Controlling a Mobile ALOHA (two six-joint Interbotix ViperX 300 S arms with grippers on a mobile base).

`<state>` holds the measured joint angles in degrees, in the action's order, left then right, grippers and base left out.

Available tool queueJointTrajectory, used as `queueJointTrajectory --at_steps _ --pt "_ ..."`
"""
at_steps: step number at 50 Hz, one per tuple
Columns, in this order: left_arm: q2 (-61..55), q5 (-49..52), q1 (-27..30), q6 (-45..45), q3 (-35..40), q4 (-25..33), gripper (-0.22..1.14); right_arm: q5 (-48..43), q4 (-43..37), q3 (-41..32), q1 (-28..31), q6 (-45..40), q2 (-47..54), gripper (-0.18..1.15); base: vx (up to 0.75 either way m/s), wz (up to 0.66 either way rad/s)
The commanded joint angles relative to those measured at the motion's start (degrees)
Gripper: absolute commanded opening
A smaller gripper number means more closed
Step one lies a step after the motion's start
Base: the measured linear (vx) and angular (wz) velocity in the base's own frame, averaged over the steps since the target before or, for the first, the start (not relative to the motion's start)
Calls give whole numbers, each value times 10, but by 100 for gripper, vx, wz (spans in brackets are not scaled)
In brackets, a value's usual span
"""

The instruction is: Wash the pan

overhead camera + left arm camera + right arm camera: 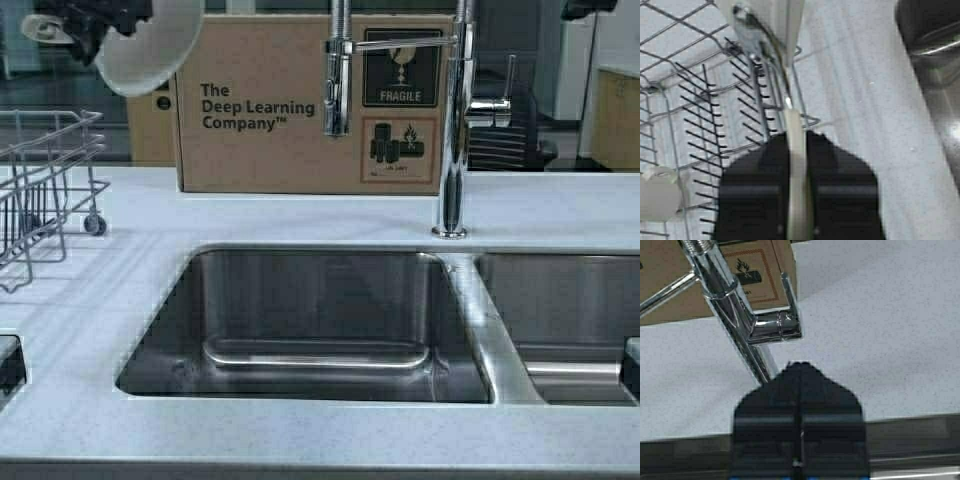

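Left gripper [797, 200] clamps the pan's [150, 45] pale handle, holding it raised at top left, above the rack [45, 190]. Pan is small, round, white, shallow, tilted on edge. Right gripper [799, 405] is closed, empty, near the faucet [747, 335] lever.

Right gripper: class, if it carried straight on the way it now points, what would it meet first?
Probably the faucet: the right gripper, fingers shut and empty, points at its upright stem and side lever. Beyond lies the countertop and the cardboard box. Depth is uncertain.
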<state>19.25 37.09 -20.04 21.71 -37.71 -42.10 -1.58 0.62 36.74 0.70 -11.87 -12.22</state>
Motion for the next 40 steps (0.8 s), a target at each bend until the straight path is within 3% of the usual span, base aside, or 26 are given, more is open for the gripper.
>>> queueJointTrajectory --at_steps 1,11,27,40 --pt "32 1 46 -19 11 -5 2 -5 1 -9 0 2 -3 5 0 0" --pt "44 1 108 -41 4 -5 2 -6 1 -12 0 3 4 5 0 0" --pt "39 -11 154 -42 -83 -6 2 -6 1 -13 0 3 11 5 0 2" --pt "12 -33 232 -41 -124 -7 2 -6 1 -15 0 3 16 5 0 0"
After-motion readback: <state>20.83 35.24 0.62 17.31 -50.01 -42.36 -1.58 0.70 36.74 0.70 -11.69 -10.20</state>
